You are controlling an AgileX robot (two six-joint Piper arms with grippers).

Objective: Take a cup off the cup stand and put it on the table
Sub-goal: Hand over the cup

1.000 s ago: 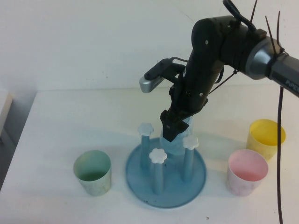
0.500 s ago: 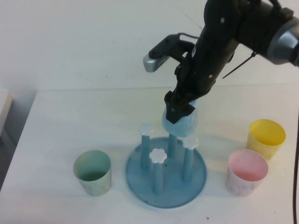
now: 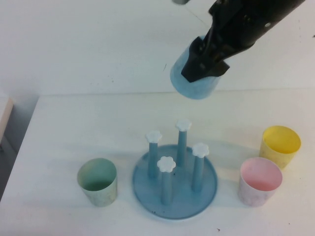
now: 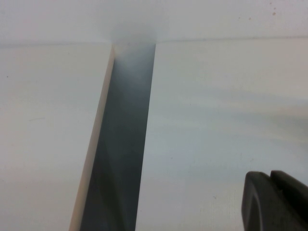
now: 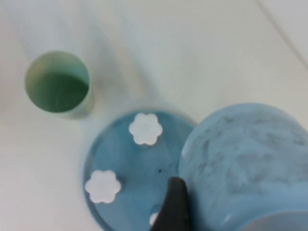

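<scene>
Hanging upside down in the high view's upper right, the light, stiff, likely slippery cup (image 3: 193, 81) sits clamped at its wall in the right gripper (image 3: 204, 64) jaws above the cup stand (image 3: 174, 181) and bench (image 3: 74, 128); the left gripper (image 4: 276, 202) jaws look closed

A: cup (image 3: 193, 78) status?
B: Light blue mottled tumbler, upside down and tilted, clamped in right gripper (image 3: 204, 64), high above cup stand (image 3: 174, 183).
A: Stand?
B: Four pegs bare, on white table (image 3: 74, 128). Left gripper (image 4: 276, 199) parked elsewhere.

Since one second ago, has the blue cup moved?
Yes. The cup, held by the right gripper, has gone straight up off its peg, now high above the stand. The left gripper is parked.
</scene>
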